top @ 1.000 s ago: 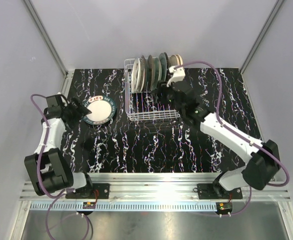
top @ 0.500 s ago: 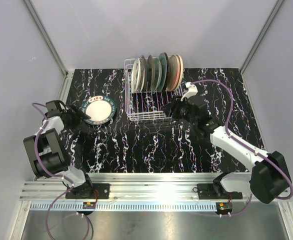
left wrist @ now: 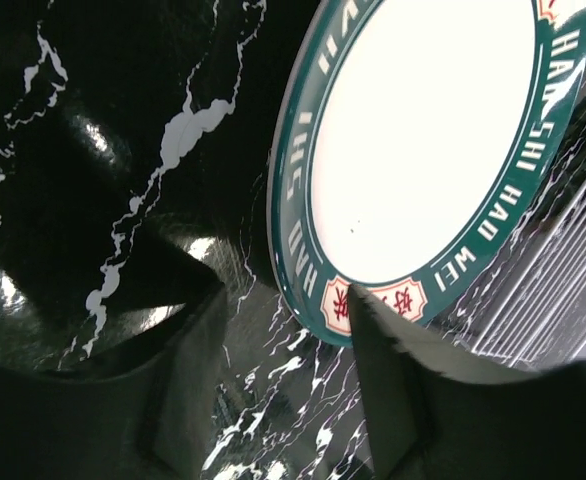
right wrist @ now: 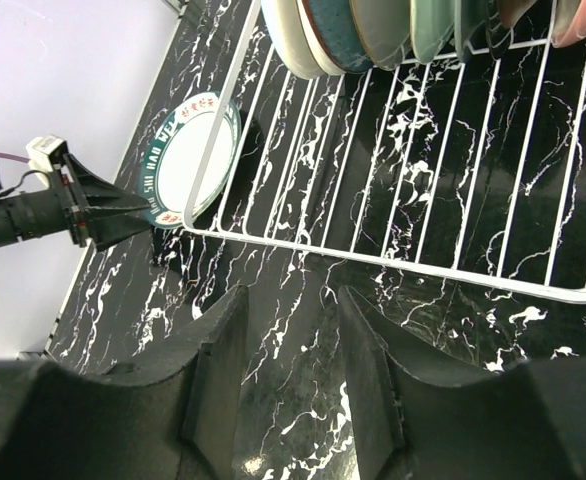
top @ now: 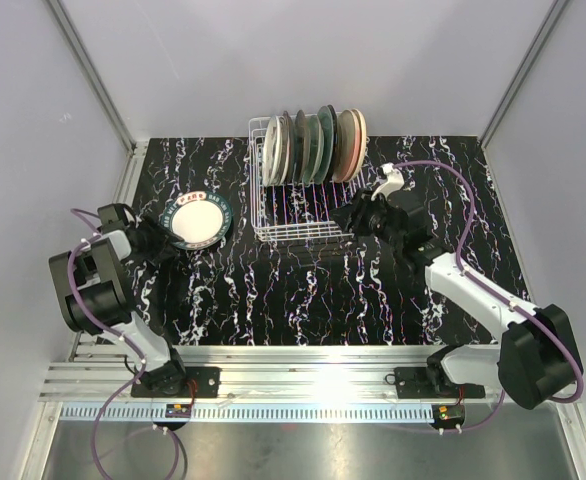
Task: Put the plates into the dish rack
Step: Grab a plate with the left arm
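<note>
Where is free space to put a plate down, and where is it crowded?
Free: the wide strip of table between both arms, in front of the dish rack; also the rack's near half, with no plates. Crowded: the rack's far end, packed with standing plates, and around the green-rimmed plate, where the left hand is.

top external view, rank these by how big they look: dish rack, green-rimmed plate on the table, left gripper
1. dish rack
2. green-rimmed plate
3. left gripper, clearly smallest, though its dark outline is hard to trace
</note>
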`<action>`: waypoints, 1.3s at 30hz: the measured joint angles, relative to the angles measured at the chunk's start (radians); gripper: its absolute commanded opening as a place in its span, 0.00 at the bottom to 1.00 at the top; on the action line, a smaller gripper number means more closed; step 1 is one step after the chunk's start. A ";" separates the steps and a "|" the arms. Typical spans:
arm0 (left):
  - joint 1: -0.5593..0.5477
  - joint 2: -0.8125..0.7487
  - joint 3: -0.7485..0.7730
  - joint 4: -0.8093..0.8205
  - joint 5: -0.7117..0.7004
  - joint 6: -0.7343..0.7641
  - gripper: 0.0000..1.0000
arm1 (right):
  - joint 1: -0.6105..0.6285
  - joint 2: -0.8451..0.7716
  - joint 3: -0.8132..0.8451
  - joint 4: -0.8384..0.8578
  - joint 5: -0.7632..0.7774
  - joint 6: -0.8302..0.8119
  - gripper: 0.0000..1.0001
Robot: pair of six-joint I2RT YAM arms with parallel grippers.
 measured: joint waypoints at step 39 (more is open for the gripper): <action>-0.042 0.021 0.014 0.069 -0.070 -0.093 0.03 | -0.002 -0.163 -0.026 -0.096 0.004 0.055 0.43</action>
